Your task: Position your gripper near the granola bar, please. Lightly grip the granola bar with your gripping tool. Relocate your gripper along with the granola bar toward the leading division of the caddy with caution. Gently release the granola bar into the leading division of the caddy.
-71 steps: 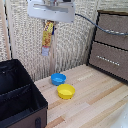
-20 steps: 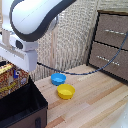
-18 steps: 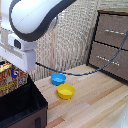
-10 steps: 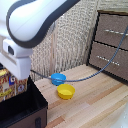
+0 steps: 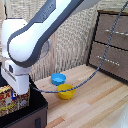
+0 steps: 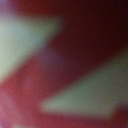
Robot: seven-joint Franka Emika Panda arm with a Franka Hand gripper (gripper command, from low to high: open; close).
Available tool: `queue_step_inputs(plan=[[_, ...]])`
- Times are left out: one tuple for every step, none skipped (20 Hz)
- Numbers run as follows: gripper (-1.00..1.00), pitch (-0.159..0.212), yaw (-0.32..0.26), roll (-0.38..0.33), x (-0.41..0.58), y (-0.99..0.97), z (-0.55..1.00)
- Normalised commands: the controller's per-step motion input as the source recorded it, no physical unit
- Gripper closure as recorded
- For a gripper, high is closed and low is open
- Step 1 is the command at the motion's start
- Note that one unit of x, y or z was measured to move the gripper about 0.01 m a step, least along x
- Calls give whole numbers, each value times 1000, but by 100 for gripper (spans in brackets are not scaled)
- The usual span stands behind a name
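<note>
My gripper (image 5: 20, 98), a white block on the bulky white arm, hangs over the black caddy (image 5: 36, 113) at the exterior view's lower left. It is shut on the granola bar (image 5: 8, 100), an orange-yellow and brown packet with red print. The packet stands upright with its lower part inside the caddy's walls. The divider does not show, so I cannot tell which compartment it is in. The wrist view is filled with a blurred red and pale surface, the packet (image 6: 75, 45) right against the lens. The fingertips are hidden.
A blue bowl (image 5: 58, 78) and a yellow bowl (image 5: 65, 92) sit on the wooden table just to the exterior view's right of the caddy. A brown drawer chest (image 5: 112, 45) stands at the back right. A blue-grey cable (image 5: 97, 70) runs across above the bowls.
The arm has swung from above the bowls to the exterior view's left with the bar. Over the last second it has lowered the bar into the caddy.
</note>
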Motion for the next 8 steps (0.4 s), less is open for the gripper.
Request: queue_step_inputs(plan=[[-100, 19, -75, 0, 6, 6, 457], [-100, 55, -55, 0, 37, 54, 609], [-100, 56, -69, 0, 29, 37, 654], [-100, 62, -56, 0, 46, 9, 729], [-100, 74, -14, 0, 26, 0, 751], [-100, 71, 0, 0, 54, 0, 763], [-100, 0, 39, 0, 89, 0, 669], [-100, -44, 166, 27, 37, -151, 449]])
